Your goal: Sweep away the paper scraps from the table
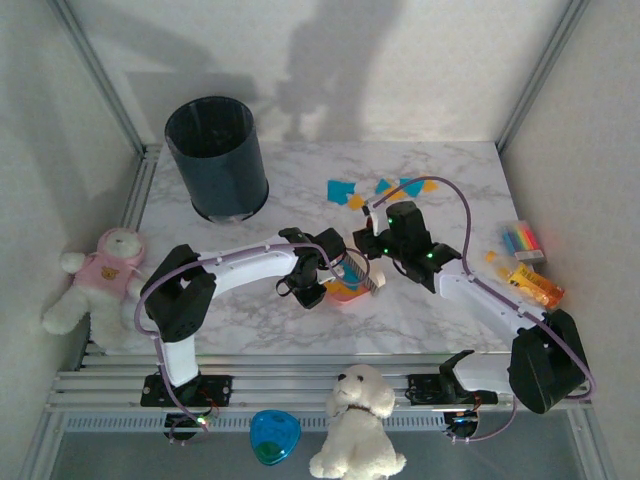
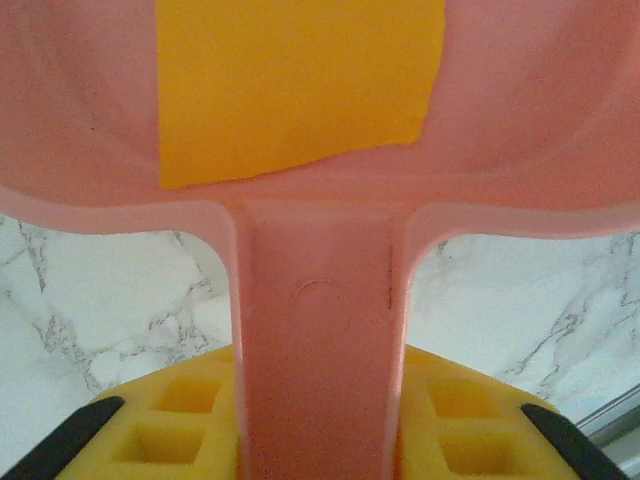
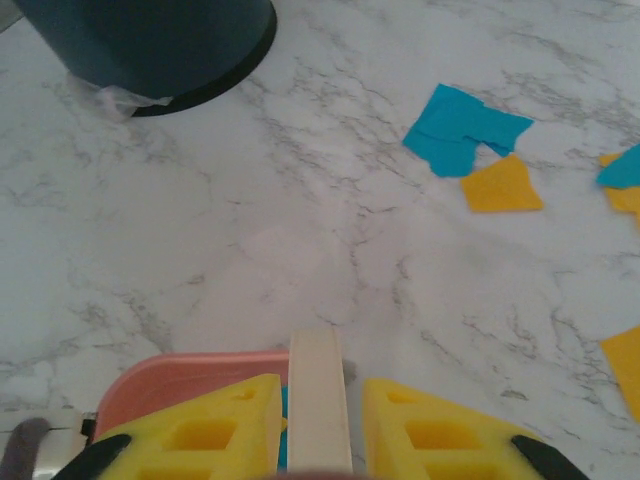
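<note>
My left gripper point(image 2: 320, 425) is shut on the handle of a pink dustpan point(image 2: 320, 300), and orange-yellow and teal paper scraps lie inside the pan. From above, the left gripper point(image 1: 312, 280) holds the dustpan point(image 1: 345, 291) at mid-table. Just right of it my right gripper point(image 1: 372, 252) is shut on a brush. The right wrist view has the cream brush handle point(image 3: 320, 400) between the yellow pads point(image 3: 440, 430) of that gripper point(image 3: 320, 425), with the dustpan rim point(image 3: 190, 380) at its left. Teal point(image 3: 465, 130) and orange point(image 3: 502, 187) scraps lie ahead on the marble table point(image 3: 300, 250); several scraps point(image 1: 385, 187) sit at the back.
A dark round bin point(image 1: 215, 155) stands at the back left. A striped block point(image 1: 522, 240) and an orange toy point(image 1: 535, 283) lie at the right edge. A teddy bear point(image 1: 105, 275) sits off the left side, and a white plush dog point(image 1: 355, 420) at the front rail.
</note>
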Robot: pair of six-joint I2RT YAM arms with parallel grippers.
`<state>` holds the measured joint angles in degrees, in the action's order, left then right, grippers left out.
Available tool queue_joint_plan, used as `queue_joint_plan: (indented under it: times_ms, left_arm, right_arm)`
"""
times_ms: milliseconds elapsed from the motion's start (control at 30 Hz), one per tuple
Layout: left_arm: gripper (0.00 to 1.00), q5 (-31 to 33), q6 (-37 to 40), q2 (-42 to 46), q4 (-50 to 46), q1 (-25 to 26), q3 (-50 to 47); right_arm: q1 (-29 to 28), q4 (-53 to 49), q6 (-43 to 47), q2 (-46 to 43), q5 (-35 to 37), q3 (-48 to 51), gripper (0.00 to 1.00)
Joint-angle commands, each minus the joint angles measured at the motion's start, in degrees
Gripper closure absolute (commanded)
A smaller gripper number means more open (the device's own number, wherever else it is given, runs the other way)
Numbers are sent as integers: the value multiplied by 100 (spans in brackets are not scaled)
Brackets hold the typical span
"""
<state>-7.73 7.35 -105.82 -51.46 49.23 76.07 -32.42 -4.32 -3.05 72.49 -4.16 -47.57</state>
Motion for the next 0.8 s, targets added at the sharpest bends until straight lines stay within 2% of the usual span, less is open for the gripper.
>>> queue_joint_plan:
  times_ms: [0, 433, 533, 667, 767]
  left_arm:
    - [100, 140, 47, -37, -69, -54, 73]
    - [100, 238, 54, 157, 191, -61, 13]
    - [100, 210, 72, 121, 183, -63, 8]
    - [100, 184, 99, 81, 180, -72, 54]
    - [100, 147, 121, 31, 181, -65, 126]
  right_arm:
    - [-35, -8, -51, -129, -180, -129, 100]
    - [-29, 349, -425, -792, 1461, 249, 100]
    - [13, 396, -407, -929, 2048, 310, 100]
    - [272, 344, -310, -949, 2723, 247, 100]
    - [648, 345, -271, -845, 2780, 144, 100]
